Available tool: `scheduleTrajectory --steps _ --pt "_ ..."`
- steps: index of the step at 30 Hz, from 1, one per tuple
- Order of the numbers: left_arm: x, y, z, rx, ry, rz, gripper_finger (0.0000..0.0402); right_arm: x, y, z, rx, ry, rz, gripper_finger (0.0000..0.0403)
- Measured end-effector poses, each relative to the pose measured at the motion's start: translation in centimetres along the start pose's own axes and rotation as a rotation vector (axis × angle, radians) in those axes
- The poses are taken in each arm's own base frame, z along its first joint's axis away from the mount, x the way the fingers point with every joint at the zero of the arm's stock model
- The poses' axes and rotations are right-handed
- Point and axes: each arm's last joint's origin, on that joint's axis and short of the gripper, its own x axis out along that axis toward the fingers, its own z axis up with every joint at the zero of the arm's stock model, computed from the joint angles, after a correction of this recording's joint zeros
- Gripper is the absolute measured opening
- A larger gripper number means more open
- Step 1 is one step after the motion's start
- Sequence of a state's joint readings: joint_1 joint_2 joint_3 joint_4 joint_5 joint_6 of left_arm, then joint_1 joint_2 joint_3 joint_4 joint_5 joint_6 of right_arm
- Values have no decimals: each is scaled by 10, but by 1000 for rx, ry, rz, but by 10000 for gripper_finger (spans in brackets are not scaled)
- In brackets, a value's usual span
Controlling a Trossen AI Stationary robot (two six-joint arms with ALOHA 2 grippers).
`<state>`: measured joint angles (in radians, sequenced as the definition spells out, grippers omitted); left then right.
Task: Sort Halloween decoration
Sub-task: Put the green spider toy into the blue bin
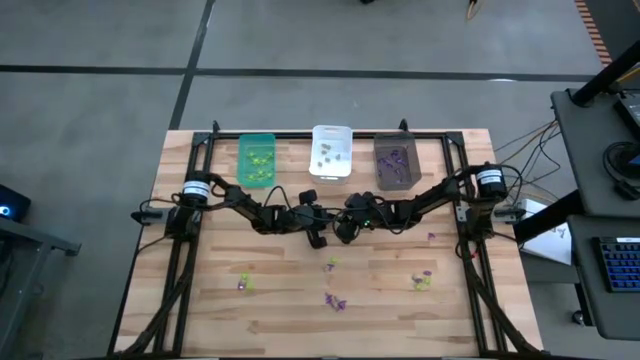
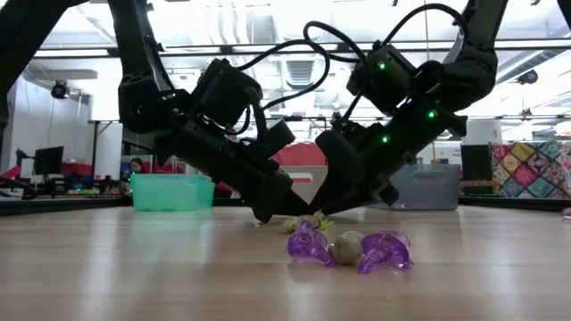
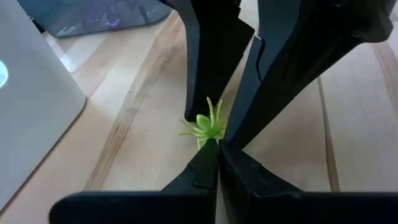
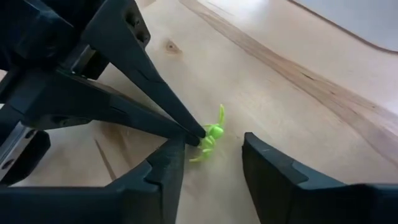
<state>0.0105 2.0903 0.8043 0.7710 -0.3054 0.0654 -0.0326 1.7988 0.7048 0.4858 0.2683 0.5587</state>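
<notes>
A tiny yellow-green spiky trinket [image 3: 205,126] sits at mid-table with my left gripper [image 3: 217,149] shut on it. My right gripper [image 4: 213,142] is open, one finger on each side of the same trinket [image 4: 212,133] and, as far as I can see, touching nothing. In the high view the two grippers [image 1: 319,238] [image 1: 342,234] meet tip to tip in front of the bins. Other trinkets lie loose on the table: purple ones [image 1: 336,300] [image 2: 308,242], yellow-green ones [image 1: 244,283] [image 1: 422,281]. My left gripper pinches the trinket's edge between the free ends of its two fingers. The fingers [image 4: 155,99] slant down from the table's left side. The trinket's legs stick out past the fingertips. Whether it rests on the table or hangs just above it, I cannot tell.
Three bins stand in a row at the far edge: green [image 1: 257,160], white [image 1: 331,150] and dark grey [image 1: 396,162], each with small trinkets inside. A black frame [image 1: 460,200] borders the table's sides and back. A purple trinket [image 1: 432,237] lies near the right rail.
</notes>
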Motion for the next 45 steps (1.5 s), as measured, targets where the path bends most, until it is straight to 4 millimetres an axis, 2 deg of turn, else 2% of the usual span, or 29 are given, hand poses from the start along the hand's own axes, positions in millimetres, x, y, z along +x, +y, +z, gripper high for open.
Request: scheduleTrajectory --steps 10,12,17,23,29,37,41,45 --pt "0 0 0 0 -1 -2 0 -2 1 2 -41 -10 -2 28" --pt "-1 -1 1 2 -2 -6 0 -2 0 2 -45 -10 -5 14" --pt "-13 -2 5 22 18 -25 0 -4 1 5 -53 -16 -1 9" --pt "-35 5 15 12 -4 -48 0 -14 7 15 -103 -46 40 9" --pt "-71 15 36 -40 -186 -141 0 -30 22 22 -210 -86 118 9" --pt "-115 27 48 -145 -353 -244 0 -53 52 26 -374 -205 271 9" --pt "-123 25 48 -162 -399 -406 14 -63 67 28 -440 -292 345 9" --pt "-124 22 48 -177 -411 -500 49 -69 75 31 -470 -374 387 9"
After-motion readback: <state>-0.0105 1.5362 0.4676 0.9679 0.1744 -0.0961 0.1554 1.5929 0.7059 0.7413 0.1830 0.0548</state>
